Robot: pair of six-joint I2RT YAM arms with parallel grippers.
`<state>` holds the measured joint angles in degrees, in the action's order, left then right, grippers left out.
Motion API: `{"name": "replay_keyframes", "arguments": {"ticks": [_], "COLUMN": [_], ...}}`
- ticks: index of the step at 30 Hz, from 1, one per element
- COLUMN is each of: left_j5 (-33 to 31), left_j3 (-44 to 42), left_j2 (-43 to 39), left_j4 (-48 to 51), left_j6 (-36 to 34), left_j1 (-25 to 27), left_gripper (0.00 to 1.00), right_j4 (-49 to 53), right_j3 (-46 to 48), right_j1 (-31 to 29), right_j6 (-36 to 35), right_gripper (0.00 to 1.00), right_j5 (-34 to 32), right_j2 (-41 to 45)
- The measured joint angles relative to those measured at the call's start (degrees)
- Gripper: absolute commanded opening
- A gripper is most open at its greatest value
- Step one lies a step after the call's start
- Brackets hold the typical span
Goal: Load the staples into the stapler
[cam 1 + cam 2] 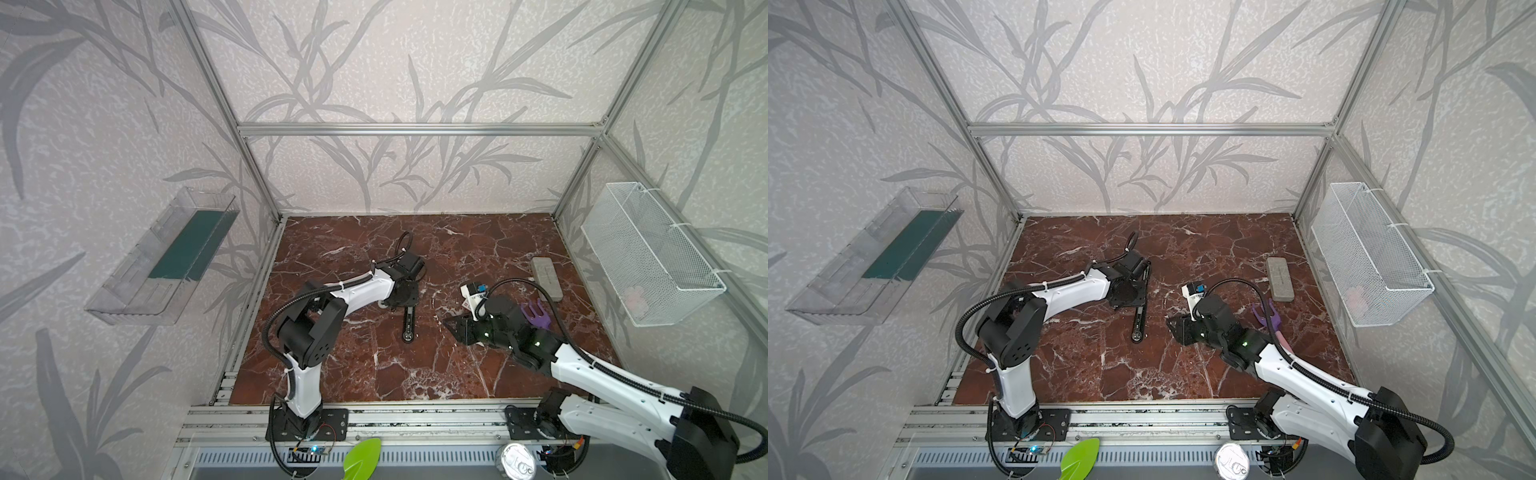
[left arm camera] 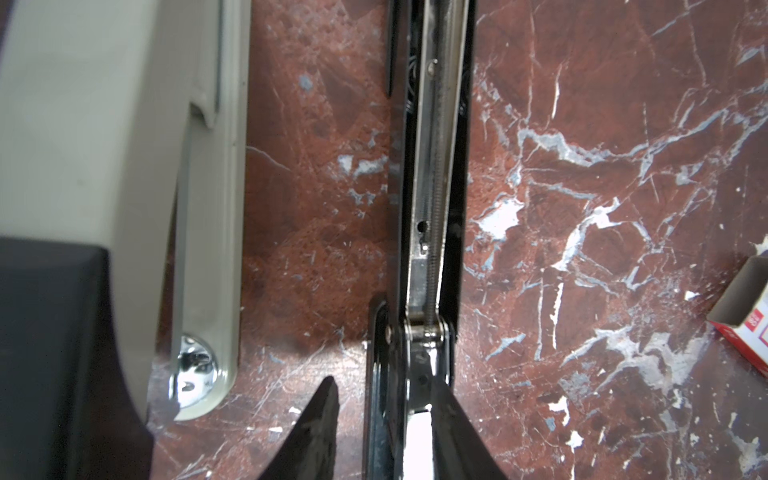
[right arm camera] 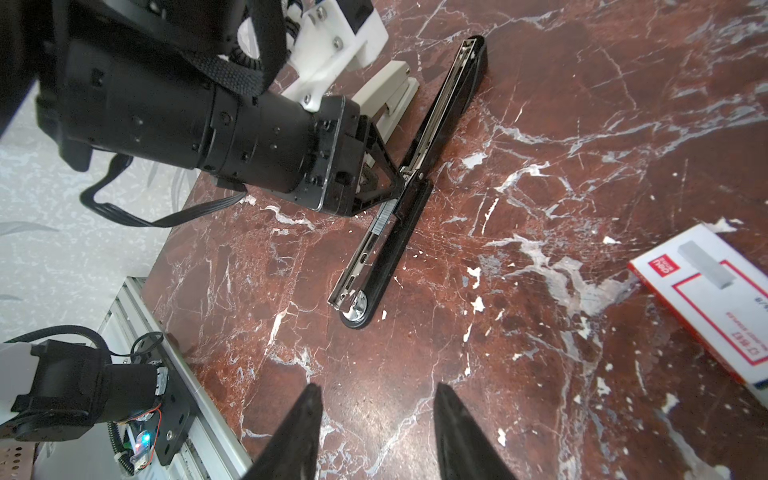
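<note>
Stapler [image 1: 408, 326] on red marble table [image 1: 374, 365]; leafy walls [image 1: 374, 62]; left hand [image 2: 386, 382] parted astride stapler; right hand [image 3: 377, 388] spread

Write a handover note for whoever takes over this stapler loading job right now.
The left gripper is open, jaws astride the stapler near its hinge.
The right gripper is open, empty, above the table.
The stapler lies opened flat, channel exposed. The staples box lies on the table by the right gripper, unheld.
Done: stapler opened.
To do: finish seating the strip already in the channel, close.
</note>
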<state>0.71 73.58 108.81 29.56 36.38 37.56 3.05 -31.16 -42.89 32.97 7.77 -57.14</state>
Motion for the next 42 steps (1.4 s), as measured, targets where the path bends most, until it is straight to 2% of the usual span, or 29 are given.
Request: {"name": "replay_keyframes", "arguments": {"ticks": [25, 31, 37, 42], "left_j5": [-3.0, -4.2, -4.1, -4.5], "left_j3": [-8.2, -9.8, -12.4, -16.3], "left_j2": [-7.0, -10.1, -15.6, -15.8], "left_j4": [-0.2, 2.4, 1.5, -0.3], "left_j6": [2.9, 2.8, 2.9, 3.3], "left_j1": [5.1, 6.7, 9.4, 11.3], "left_gripper": [0.35, 0.39, 0.41, 0.41], "right_j4": [0.0, 0.0, 1.5, 1.6], "right_j3": [0.0, 0.0, -2.2, -5.6], "right_j1": [0.0, 0.0, 1.1, 3.0], "right_j6": [0.0, -0.1, -0.6, -0.9], "right_gripper": [0.46, 0.48, 0.52, 0.52], "right_j5": [-0.3, -0.7, -1.0, -0.7], "right_j2": [0.7, 0.3, -3.1, -7.4]}}
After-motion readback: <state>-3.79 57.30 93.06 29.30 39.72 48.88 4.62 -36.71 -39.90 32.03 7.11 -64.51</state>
